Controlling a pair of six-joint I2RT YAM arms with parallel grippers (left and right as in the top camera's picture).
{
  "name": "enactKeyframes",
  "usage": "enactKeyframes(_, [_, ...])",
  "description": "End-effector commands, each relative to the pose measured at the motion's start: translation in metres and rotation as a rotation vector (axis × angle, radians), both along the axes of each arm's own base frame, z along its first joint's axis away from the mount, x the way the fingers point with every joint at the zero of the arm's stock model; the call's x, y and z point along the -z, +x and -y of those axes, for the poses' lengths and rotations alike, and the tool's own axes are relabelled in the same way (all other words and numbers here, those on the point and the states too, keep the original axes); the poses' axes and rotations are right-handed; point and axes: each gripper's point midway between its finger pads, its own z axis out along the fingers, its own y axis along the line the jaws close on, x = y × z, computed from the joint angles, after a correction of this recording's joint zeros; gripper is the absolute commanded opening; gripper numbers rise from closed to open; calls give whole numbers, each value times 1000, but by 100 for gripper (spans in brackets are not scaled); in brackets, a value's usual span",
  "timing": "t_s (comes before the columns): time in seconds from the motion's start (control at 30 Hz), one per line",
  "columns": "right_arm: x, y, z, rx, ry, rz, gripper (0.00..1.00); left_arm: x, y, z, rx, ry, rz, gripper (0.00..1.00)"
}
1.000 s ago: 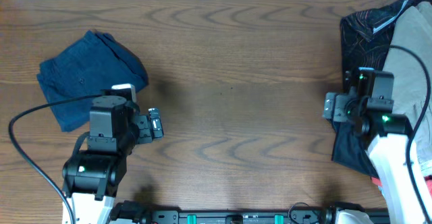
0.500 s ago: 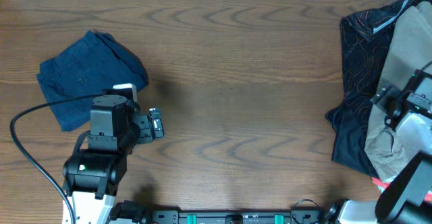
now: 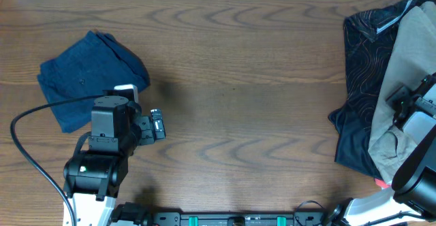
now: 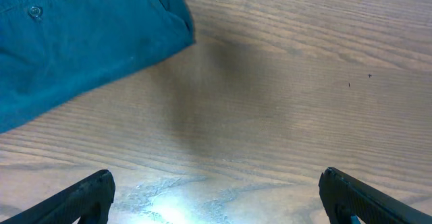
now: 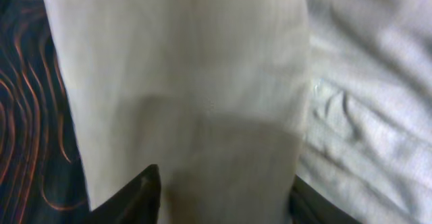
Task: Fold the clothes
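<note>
A folded blue garment (image 3: 85, 76) lies at the table's far left; its corner (image 4: 74, 42) shows in the left wrist view. My left gripper (image 3: 158, 125) hovers just right of it, open over bare wood (image 4: 216, 197), holding nothing. At the right edge lies a pile of clothes: a beige garment (image 3: 409, 49) on top of a dark patterned one (image 3: 361, 49). My right gripper (image 5: 223, 193) is down on the beige garment (image 5: 182, 69). Its fingers stand partly closed on either side of a raised fold of that cloth. The dark patterned cloth (image 5: 27, 116) shows to the left.
Pale grey-white fabric (image 5: 371, 116) lies to the right of the beige fold. A bit of red (image 3: 383, 182) peeks from under the pile near the front right. Wooden table (image 3: 245, 83) spans between the two garments. A black cable (image 3: 27, 144) loops by the left arm.
The right arm has swung from the pile's left edge out over the beige garment, and its jaws have narrowed around a fold. The left arm has not moved.
</note>
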Motion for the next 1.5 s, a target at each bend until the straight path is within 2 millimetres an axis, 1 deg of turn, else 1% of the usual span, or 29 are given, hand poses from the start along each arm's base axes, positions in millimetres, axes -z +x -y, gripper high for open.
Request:
enactKeyframes(0.0, [-10, 9, 7, 3, -19, 48, 43, -7, 2, -1, -16, -10, 16, 98])
enactKeyframes(0.07, [-14, 12, 9, 3, -32, 66, 31, -8, 2, -1, -16, -10, 17, 98])
enactKeyframes(0.1, [-15, 12, 10, 3, -35, 71, 29, -8, 2, -1, -16, -10, 17, 98])
enactKeyframes(0.17, [-15, 13, 10, 2, -35, 71, 28, -8, 2, -1, -16, -10, 17, 98])
enactKeyframes(0.23, [-15, 12, 9, 2, -35, 71, 17, -7, 2, -1, -16, -10, 16, 98])
enactKeyframes(0.27, [-15, 13, 9, 2, -34, 71, 8, -8, 2, -1, -16, -10, 17, 97])
enactKeyframes(0.3, [-15, 13, 9, 1, -34, 71, 1, -8, 2, -1, -16, -10, 17, 98])
enactKeyframes(0.4, [-14, 17, 2, -38, -2, 88, 1, -8, 2, -1, -16, -10, 17, 98])
enactKeyframes(0.5, [-21, 32, -22, -157, 81, 156, 1, -8, 2, -1, -16, -10, 17, 98])
enactKeyframes(0.57, [-37, 45, -45, -261, 133, 224, 1, -8, 2, -1, -16, -10, 17, 98])
enactKeyframes(0.63, [-58, 54, -68, -353, 171, 273, 1, -7, 2, -1, -16, -10, 16, 98])
enactKeyframes(0.73, [-94, 60, -114, -483, 217, 299, 1, -7, 2, -1, -16, -10, 16, 98])
enactKeyframes(0.77, [-102, 60, -130, -519, 231, 297, 1, -8, 2, -1, -16, -10, 17, 98])
enactKeyframes(0.83, [-118, 57, -167, -613, 234, 281, 1, -7, 2, -1, -16, -10, 16, 98])
enactKeyframes(0.93, [-141, 51, -233, -775, 232, 274, 1, -7, 2, -1, -16, -10, 16, 98])
enactKeyframes(0.97, [-148, 48, -261, -845, 234, 280, 1, -7, 2, -1, -16, -10, 16, 98])
enactKeyframes(1.0, [-154, 46, -283, -899, 236, 285, 1, -7, 2, -1, -16, -10, 16, 98])
enactKeyframes(1.03, [-158, 41, -313, -972, 245, 287, 1, -8, 2, -1, -16, -10, 17, 98])
enactKeyframes(1.07, [-160, 38, -332, -1020, 250, 288, 1, -8, 2, -1, -16, -10, 17, 98])
enactKeyframes(1.1, [-161, 33, -358, -1085, 260, 284, 1, -8, 2, -1, -16, -10, 17, 98])
enactKeyframes(1.2, [-154, 7, -429, -1266, 301, 241, 2, -7, 2, -1, -16, -10, 16, 98])
enactKeyframes(1.23, [-150, -3, -449, -1319, 313, 223, 7, -7, 2, -1, -16, -10, 16, 98])
enactKeyframes(1.27, [-146, -10, -464, -1360, 318, 208, 16, -7, 2, -1, -16, -10, 16, 98])
enactKeyframes(1.3, [-142, -16, -476, -1384, 312, 191, 38, -8, 2, -1, -16, -10, 17, 98])
enactKeyframes(1.33, [-136, -18, -483, -1387, 287, 172, 58, -8, 2, -1, -16, -10, 17, 98])
enactKeyframes(1.37, [-132, -18, -485, -1372, 253, 158, 78, -8, 2, -1, -16, -10, 17, 98])
enactKeyframes(1.4, [-127, -15, -482, -1342, 209, 142, 99, -8, 2, -1, -16, -10, 17, 98])
enactKeyframes(1.47, [-123, -8, -470, -1278, 142, 123, 99, -7, 2, -1, -16, -10, 16, 98])
